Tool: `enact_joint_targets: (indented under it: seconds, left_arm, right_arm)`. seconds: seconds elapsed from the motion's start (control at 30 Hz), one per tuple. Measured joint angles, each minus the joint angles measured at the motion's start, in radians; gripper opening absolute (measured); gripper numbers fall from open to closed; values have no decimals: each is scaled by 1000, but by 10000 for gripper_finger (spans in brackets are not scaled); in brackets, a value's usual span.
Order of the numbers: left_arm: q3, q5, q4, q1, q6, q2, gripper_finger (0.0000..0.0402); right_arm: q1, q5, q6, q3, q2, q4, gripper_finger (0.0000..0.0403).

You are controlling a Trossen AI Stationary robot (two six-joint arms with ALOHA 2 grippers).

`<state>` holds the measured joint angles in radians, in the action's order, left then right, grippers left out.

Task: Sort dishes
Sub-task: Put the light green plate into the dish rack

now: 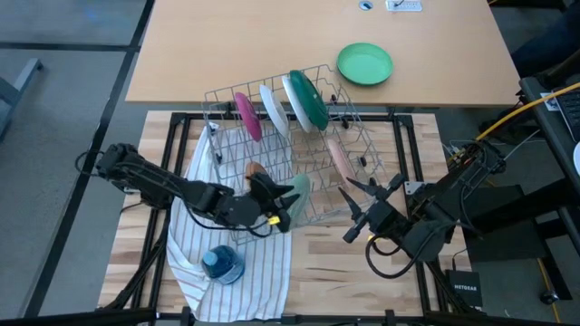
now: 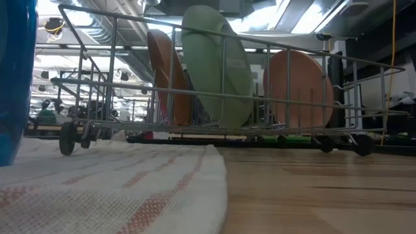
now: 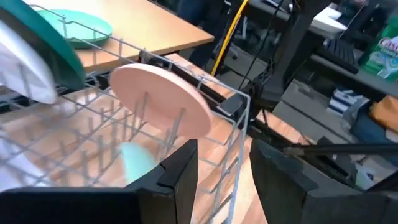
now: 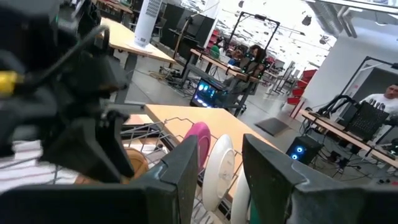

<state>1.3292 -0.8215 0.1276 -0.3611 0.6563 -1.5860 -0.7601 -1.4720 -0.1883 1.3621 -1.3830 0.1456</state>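
At the centre of the high view stands a wire dish rack point(image 1: 290, 149) on the table point(image 1: 362, 263), and nearly all the dishes are already slotted upright in it. Along its upper edge in the frame, from left to right, are the magenta plate point(image 1: 246, 116), a speckled white plate point(image 1: 274, 109) and the white plate with a dark green back point(image 1: 306, 98). Lower right in the rack leans the pale pink plate point(image 1: 339, 158); lower left are the brown plate point(image 1: 256, 169) and, just beside it, the pale mint plate point(image 1: 299, 192). A vivid green plate point(image 1: 364, 63) lies flat on the far table, well apart from the rack. The rack's left part sits on a striped cloth point(image 1: 227, 235), where a small blue container point(image 1: 222, 263) also rests.

The sorting looks close to finished: the mint plate seems just seated. The next move likely calls for backing clear of the wires without nudging a plate.

The left gripper point(image 1: 283, 197) reaches in from the frame's left, low and stretched out, at the rack's lower edge next to the mint plate; its jaws stand apart and hold nothing. The right gripper point(image 1: 367, 201) hangs just outside the rack's lower right corner, jaws apart and empty, pointing toward the rack.
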Motion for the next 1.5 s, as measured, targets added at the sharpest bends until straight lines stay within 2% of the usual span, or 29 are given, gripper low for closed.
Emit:
enact_joint_targets:
  seconds: [0.13,0.3,0.43,0.53,0.77,1.03,1.5]
  left_arm:
    - [0,22,150,-2,77,78,137]
    - [0,138,357,19,301,128,137]
    - [0,238,438,42,414,127,137]
    - [0,303,439,56,438,127,137]
    - [0,370,447,83,439,127,137]
    - [0,378,444,92,444,120,137]
    - [0,454,400,103,409,53,137]
  right_arm:
    - [0,0,9,0,0,22,129]
    - [0,22,11,0,0,24,129]
    - [1,80,12,0,0,23,129]
    - [1,108,12,0,0,23,129]
    - [1,118,12,0,0,23,129]
    - [1,123,11,0,0,24,129]
    - [1,131,12,0,-1,38,129]
